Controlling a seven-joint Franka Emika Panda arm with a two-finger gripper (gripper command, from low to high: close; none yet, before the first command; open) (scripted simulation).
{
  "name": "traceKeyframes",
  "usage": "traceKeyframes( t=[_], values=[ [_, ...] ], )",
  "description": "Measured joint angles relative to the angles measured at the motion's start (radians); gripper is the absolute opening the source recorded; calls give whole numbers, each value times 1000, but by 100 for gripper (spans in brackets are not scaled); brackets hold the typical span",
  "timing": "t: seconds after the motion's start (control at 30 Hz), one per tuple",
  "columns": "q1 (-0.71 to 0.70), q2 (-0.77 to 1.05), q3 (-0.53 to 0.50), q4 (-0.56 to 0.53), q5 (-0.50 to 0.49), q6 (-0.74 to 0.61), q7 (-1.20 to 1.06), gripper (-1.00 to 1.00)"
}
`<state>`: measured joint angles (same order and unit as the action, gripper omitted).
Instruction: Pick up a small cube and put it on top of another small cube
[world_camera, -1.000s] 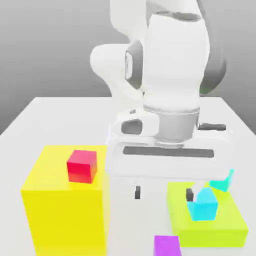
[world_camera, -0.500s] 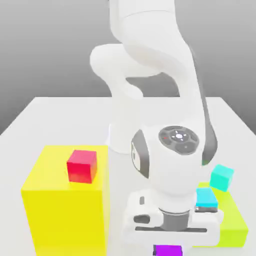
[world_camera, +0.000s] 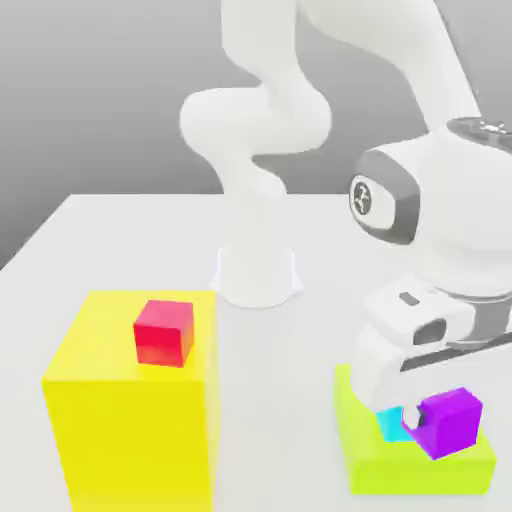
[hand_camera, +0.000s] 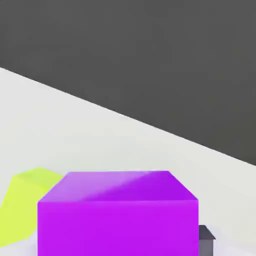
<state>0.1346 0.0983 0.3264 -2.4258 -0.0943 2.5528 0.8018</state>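
Note:
The small cube (world_camera: 452, 422), glossy purple-magenta, hangs tilted just above the flat lime block (world_camera: 415, 468) at the exterior view's lower right. My gripper (world_camera: 434, 416) is shut on it, and the white hand reaches down from above. A cyan cube (world_camera: 391, 426) rests on the lime block, close beside the held cube on the exterior view's left and partly covered by the hand. In the hand view the small cube (hand_camera: 117, 215) sits large between the jaws, with one dark fingertip (hand_camera: 206, 239) at its side and the lime block (hand_camera: 22, 200) behind it.
A tall yellow block (world_camera: 130, 420) stands at the exterior view's lower left with a red cube (world_camera: 164, 332) on its top. The arm's white base (world_camera: 256, 275) stands mid-table behind. The grey-white table (world_camera: 120, 240) stretches out around them.
The gripper came down on the purple cube at the table's front and closed. It has since lifted the cube and carried it to the exterior view's right, over the lime block.

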Motion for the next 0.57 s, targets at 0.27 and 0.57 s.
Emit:
traceKeyframes(
  t=[0.27, 0.57],
  values=[
    [187, -296, 35, -200, 192, -107, -268, -100],
    [183, -167, 49, -268, 144, 76, -235, 100]
  ],
)
